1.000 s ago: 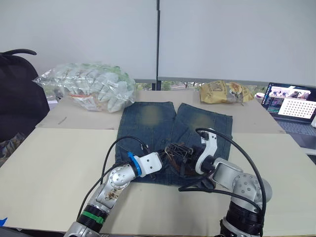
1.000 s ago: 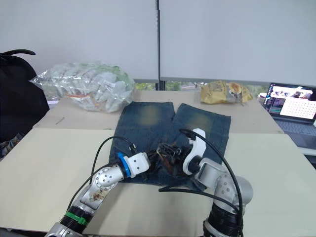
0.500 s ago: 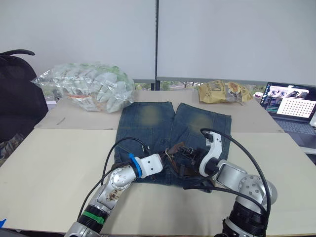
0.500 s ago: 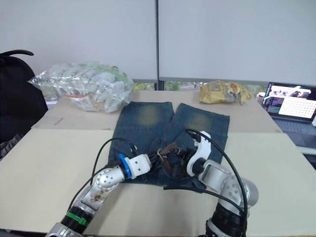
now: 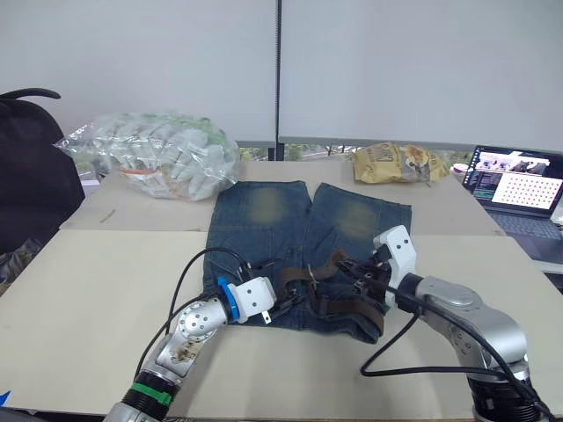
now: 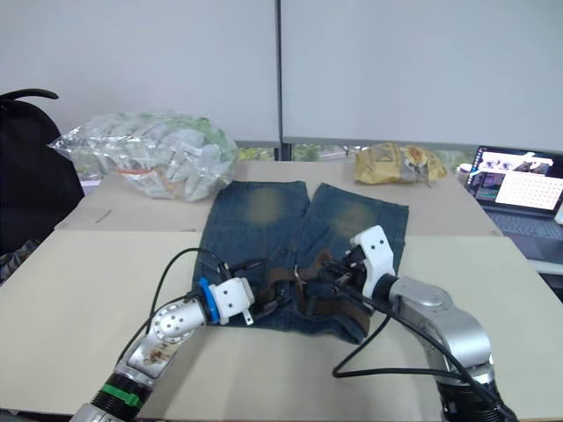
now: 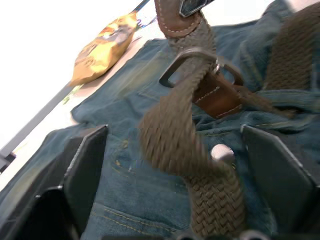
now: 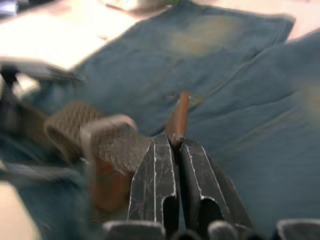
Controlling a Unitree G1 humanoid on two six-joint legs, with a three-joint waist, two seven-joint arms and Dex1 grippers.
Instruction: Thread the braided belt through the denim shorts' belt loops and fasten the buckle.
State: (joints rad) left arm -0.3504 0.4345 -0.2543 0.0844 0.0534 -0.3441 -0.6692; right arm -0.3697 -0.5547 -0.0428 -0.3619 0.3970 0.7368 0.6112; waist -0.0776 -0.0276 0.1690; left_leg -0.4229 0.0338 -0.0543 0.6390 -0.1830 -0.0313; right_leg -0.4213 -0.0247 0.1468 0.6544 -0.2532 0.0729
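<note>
Right claw (image 8: 167,145) clenched on braided belt (image 7: 200,165) tip, forearm low over denim shorts (image 5: 264,211); left claw (image 7: 175,150) spread wide around belt strap.

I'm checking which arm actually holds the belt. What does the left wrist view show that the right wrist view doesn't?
Left wrist view: the left gripper is open, with the braided belt looping between its fingers, the buckle beyond, and a yellow snack bag farther off. Right wrist view: the right gripper is shut on the braided belt at its brown leather tip. Both: the braided belt lying over the denim shorts.
</note>
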